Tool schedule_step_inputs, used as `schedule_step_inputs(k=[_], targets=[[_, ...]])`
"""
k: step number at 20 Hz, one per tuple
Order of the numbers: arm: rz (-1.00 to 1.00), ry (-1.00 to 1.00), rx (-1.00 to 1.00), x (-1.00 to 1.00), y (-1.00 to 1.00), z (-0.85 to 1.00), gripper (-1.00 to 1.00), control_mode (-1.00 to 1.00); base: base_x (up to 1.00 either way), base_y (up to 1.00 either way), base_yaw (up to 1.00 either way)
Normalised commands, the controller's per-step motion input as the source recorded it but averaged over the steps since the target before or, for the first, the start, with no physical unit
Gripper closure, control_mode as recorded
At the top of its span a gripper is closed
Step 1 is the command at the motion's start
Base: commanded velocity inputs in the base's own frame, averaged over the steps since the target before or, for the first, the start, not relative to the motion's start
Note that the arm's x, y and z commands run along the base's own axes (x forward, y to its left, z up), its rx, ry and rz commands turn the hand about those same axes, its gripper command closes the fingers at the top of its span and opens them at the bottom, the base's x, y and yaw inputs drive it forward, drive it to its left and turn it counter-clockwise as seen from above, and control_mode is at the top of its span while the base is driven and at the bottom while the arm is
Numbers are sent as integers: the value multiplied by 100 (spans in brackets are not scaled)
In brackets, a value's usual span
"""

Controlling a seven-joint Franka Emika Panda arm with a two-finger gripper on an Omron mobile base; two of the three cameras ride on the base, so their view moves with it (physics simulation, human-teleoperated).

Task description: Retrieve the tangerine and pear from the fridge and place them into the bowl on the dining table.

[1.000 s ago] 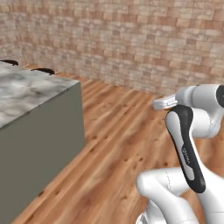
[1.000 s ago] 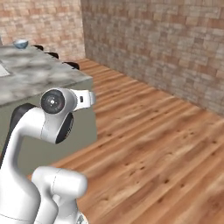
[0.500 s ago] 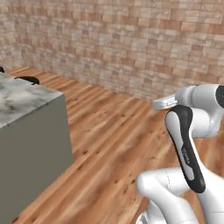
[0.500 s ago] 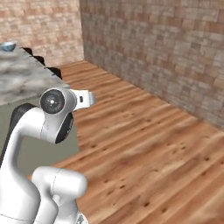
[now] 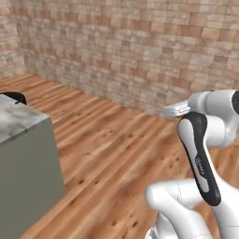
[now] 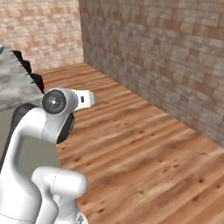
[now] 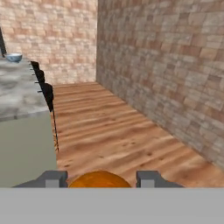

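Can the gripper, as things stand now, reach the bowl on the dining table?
Probably not yet. The gripper holds the tangerine, and the bowl sits at the far end of the dining table, well beyond the hand.

1. The tangerine is a bright orange ball, seen in the hand view low down between the two dark fingertips, only its top showing.
2. The bowl is small, round and pale bluish outside; it stands upright on the far end of the table's top.
3. The table has a grey-veined white marble top on a sage green base, with black stools along its right edge.
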Motion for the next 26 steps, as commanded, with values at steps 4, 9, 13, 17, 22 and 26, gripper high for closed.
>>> schedule_step_inputs(k=[4, 9, 13, 17, 22, 26], targets=[[0, 0, 0, 0, 0, 0, 100, 100, 100, 17, 12], [0, 0, 0, 0, 0, 0, 100, 100, 100, 24, 28], [0, 0, 0, 0, 0, 0, 100, 100, 100, -1, 58], [0, 0, 0, 0, 0, 0, 100, 100, 100, -44, 50], [0, 0, 0, 0, 0, 0, 100, 100, 100, -62, 44], [0, 0, 0, 0, 0, 0, 100, 100, 100, -77, 34]])
